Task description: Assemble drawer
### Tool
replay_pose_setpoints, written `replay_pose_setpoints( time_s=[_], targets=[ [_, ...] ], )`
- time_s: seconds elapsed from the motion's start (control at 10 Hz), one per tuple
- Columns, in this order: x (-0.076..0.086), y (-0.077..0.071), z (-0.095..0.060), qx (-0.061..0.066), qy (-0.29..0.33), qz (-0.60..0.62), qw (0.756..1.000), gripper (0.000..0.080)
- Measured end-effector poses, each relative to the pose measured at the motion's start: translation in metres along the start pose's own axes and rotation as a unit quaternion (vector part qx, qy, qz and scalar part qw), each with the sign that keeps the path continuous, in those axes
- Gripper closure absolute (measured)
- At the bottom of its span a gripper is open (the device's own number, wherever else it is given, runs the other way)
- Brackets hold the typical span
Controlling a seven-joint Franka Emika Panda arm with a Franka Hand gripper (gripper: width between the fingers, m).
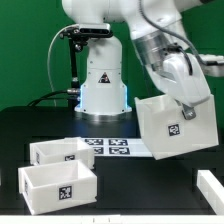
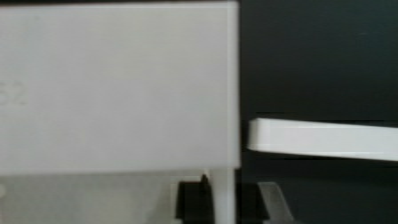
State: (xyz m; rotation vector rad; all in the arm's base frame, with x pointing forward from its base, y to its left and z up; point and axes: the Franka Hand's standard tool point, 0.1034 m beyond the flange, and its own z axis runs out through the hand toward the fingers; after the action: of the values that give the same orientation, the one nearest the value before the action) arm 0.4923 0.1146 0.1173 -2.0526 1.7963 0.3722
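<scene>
four white plastic parts are showing: the casing [image 1: 170, 125], two shallow trays and a long bar. the casing is hanging tilted, clear of the black table [image 1: 20, 130], above the end of the marker board [image 1: 112, 147] on the exterior view's right. the gripper [image 1: 186, 106] is reaching over its top rim and clamping one wall. in the wrist view the fingers [image 2: 199, 198] are sitting tight against that wall's edge.

the rear tray [image 1: 57, 152] and front tray [image 1: 58, 187] are lying open side up to the exterior view's left of the marker board, the front one further from it.

judgement: the step in hand is probably placing the casing to receive the trays. doing it well is calling for levelling it, setting it down square with its opening facing the trays, and guarding against slip on the thin wall.

surfaces are looking smooth, matte and rigid. forms are boxy and sharp-cornered, the casing and trays each bearing a square black-and-white tag.
</scene>
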Motion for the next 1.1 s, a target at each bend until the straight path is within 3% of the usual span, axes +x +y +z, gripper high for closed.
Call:
replay_pose_setpoints(
  time_s=[0.1,0.2,0.4,0.5,0.6,0.8,0.9,1.0,1.1],
  targets=[
    [0.009,-0.01,-0.008,0.028,-0.026,-0.038,0.999,0.0768],
    [0.014,-0.011,-0.01,0.031,-0.047,-0.048,0.997,0.0768],
    [0.023,-0.002,-0.009,0.014,-0.096,-0.046,0.994,0.0768],
    [0.016,-0.001,-0.011,0.014,-0.144,-0.025,0.989,0.0768],
    [-0.001,-0.008,-0.02,0.034,-0.213,0.019,0.976,0.0768],
    [-0.012,-0.016,-0.033,0.063,-0.276,0.062,0.957,0.0768],
    [-0.016,-0.013,-0.029,0.054,-0.295,0.064,0.952,0.0768],
    [-0.017,-0.007,-0.02,0.019,-0.33,0.054,0.942,0.0768],
    [-0.011,-0.006,-0.017,0.018,-0.354,0.054,0.933,0.0768]
  ],
)
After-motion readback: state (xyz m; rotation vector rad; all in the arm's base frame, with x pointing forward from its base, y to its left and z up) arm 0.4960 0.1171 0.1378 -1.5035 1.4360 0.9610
